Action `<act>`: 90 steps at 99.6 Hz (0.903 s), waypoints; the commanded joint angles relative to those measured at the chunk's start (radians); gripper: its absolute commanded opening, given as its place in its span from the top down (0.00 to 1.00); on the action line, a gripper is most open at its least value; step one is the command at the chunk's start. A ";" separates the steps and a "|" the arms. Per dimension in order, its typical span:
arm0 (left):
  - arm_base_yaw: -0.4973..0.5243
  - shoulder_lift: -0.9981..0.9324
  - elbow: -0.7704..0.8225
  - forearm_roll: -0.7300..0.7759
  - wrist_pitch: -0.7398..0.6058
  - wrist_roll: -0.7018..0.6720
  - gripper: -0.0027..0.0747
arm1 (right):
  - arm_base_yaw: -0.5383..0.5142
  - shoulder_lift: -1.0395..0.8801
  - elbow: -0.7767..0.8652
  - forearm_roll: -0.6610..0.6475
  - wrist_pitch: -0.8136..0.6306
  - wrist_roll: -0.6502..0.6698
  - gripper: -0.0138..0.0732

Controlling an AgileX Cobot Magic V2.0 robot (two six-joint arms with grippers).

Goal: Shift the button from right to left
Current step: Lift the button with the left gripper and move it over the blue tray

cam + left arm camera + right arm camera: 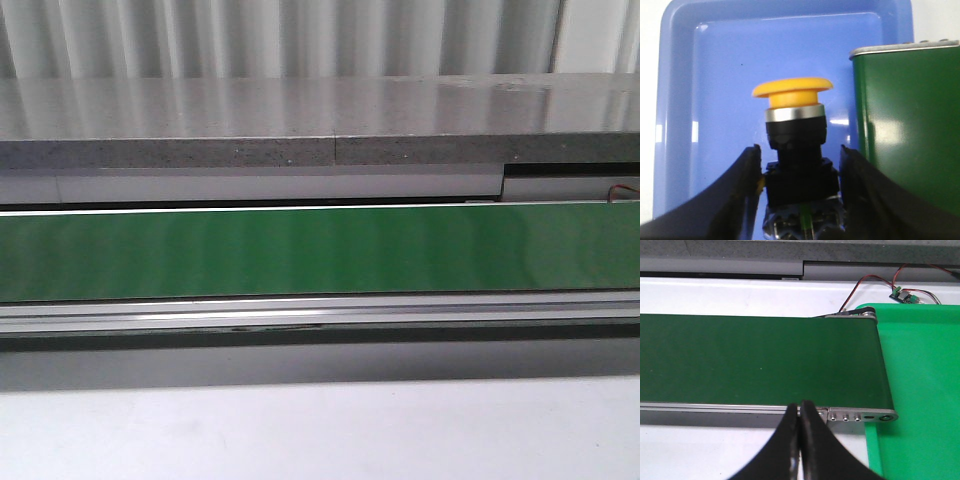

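In the left wrist view the button [792, 135] stands between my left gripper's [800, 165] black fingers, which are shut against the sides of its dark body. Its round orange cap points away from the wrist. Behind the button lies a blue tray [705, 100]. My right gripper [800, 415] is shut with nothing between its fingers. It hangs over the white table beside the near rail of the green conveyor belt [755, 360]. The front view shows neither gripper and no button.
The belt's end [905, 125] stands just beside the blue tray in the left wrist view. A green tray [920, 370] lies past the belt's other end, with a small wired circuit board [904, 295] behind it. The front view shows the belt [320, 250] and a grey ledge [320, 120].
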 commanded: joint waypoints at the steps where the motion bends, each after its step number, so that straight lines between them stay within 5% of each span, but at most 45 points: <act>1: 0.018 -0.004 -0.027 -0.014 -0.069 0.041 0.99 | 0.000 0.002 -0.024 0.000 -0.065 -0.008 0.92; 50: 0.058 0.172 -0.038 -0.126 -0.078 0.314 0.99 | 0.000 0.002 -0.024 0.000 -0.065 -0.008 0.92; 90: 0.058 0.239 -0.038 -0.155 -0.079 0.382 0.99 | 0.000 0.002 -0.024 0.000 -0.065 -0.008 0.92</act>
